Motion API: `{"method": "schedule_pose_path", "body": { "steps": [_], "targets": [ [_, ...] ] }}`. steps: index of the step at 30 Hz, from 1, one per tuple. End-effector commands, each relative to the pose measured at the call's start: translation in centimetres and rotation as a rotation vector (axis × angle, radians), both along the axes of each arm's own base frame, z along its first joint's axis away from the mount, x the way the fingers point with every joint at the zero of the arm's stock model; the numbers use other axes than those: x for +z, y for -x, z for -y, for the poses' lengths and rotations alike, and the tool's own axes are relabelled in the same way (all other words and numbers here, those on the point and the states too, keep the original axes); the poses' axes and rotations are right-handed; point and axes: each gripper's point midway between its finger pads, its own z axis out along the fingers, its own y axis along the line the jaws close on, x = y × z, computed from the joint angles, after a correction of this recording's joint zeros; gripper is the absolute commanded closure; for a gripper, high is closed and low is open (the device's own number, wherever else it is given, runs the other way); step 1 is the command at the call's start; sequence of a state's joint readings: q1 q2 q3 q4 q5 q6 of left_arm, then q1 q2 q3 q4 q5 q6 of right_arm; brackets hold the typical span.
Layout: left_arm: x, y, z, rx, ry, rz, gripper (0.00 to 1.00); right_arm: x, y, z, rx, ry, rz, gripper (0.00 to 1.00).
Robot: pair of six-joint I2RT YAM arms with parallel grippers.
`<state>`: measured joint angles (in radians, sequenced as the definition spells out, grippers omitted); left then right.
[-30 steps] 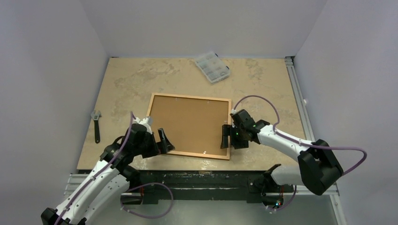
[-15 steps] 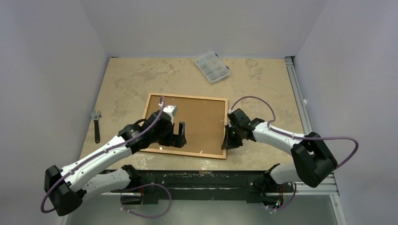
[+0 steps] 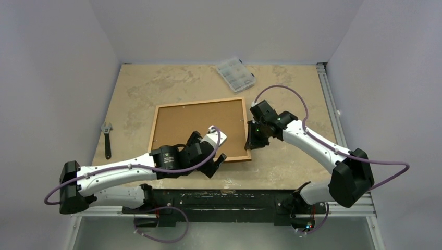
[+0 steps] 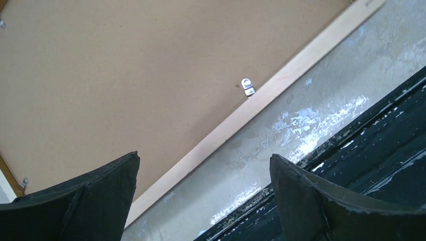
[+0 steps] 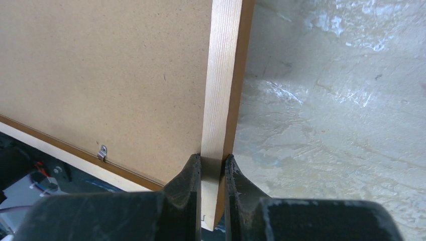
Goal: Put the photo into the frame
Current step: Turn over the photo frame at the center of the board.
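Right end effector (image 5: 213, 168) on orange-brown frame (image 5: 224, 75)

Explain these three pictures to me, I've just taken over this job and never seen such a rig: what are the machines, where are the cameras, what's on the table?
These are two white-and-black robot arms, a left arm and a right arm, bolted at the near edge of a mottled beige table. The wide picture looks down from above and behind them. The other two pictures come from a camera on each wrist, so the dark shapes at the bottom are that arm's own fingers.

Tilted up off the table at its near right corner is a thin-railed orange-brown wooden picture frame, back up, filled by a plain brown backing board. The right pincer is closed on the frame's right rail. The left pincer is open above the near rail, holding nothing. A clear plastic compartment box sits at the far edge and a dark adjustable wrench on the left. No photo shows in any view.
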<state>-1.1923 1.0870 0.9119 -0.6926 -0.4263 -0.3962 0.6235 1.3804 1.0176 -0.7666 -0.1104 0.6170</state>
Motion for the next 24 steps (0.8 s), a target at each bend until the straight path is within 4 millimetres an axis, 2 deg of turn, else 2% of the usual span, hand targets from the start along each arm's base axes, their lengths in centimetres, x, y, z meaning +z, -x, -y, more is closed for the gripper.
{"method": "schedule_pose_path", "body": {
  "steps": [1,12,18,24],
  "targets": [
    [2.4,-1.0,1.4,-0.028,-0.066,0.199,0.02,5.0,-0.7,-2.0,0.049,-0.111,0.074,1.00],
    [0.2,-0.1,3.2,-0.038,-0.307,0.319,0.03,7.8,-0.5,-2.4,0.055,-0.158,0.090,1.00],
    [-0.5,-1.2,2.1,0.067,-0.445,0.378,0.17,9.1,0.1,-2.8,0.071,-0.201,0.092,1.00],
    [1.5,-2.0,0.5,0.177,-0.523,0.469,0.31,9.3,0.6,-2.9,0.073,-0.221,0.082,1.00]
  ]
}}
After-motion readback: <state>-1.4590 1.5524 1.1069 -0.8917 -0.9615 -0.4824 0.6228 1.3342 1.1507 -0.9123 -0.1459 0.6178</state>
